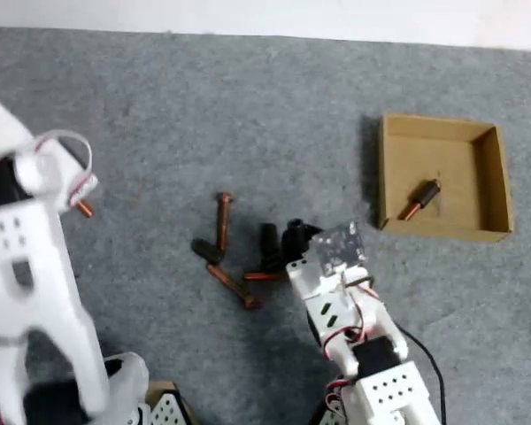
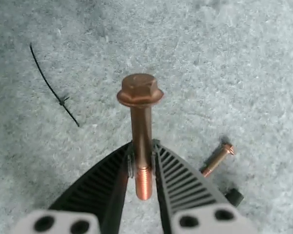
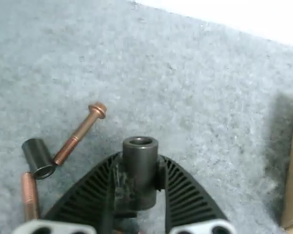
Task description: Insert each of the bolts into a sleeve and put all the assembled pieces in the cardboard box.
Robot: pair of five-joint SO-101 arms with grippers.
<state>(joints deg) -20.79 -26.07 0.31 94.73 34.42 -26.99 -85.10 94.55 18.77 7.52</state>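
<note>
The right arm's fingers [image 3: 185, 192] sit nearest, closed tight on a dark grey metal cylinder sleeve [image 3: 140, 165]. They grip its lower half, and its open bore points away from the wrist.

Just beside that arm, on the grey felt-covered table [image 1: 203, 106], a short copper bolt [image 1: 262, 276] lies partly tucked under the arm. Next to it, a slanted copper bolt [image 1: 233, 286] runs up toward a loose black cylinder sleeve [image 1: 206, 251] lying on its side. A long copper flanged bolt [image 1: 222, 221] lies just beyond, with its threaded end touching or almost touching that loose sleeve and its head pointing away from the arms.

Well apart, over the left side of the table, the left arm's fingers [image 2: 178, 178] are clamped on a copper hex-head bolt [image 2: 140, 126]. They pinch the shank where the thread begins, and the head sticks out beyond the fingertips. A thin black strand [image 2: 53, 90] lies on the felt past it.

Farthest, at the right, stands the open brown cardboard box [image 1: 389, 168]. An assembled piece [image 1: 420, 199], a copper bolt in a black sleeve, lies slanted on its floor.
</note>
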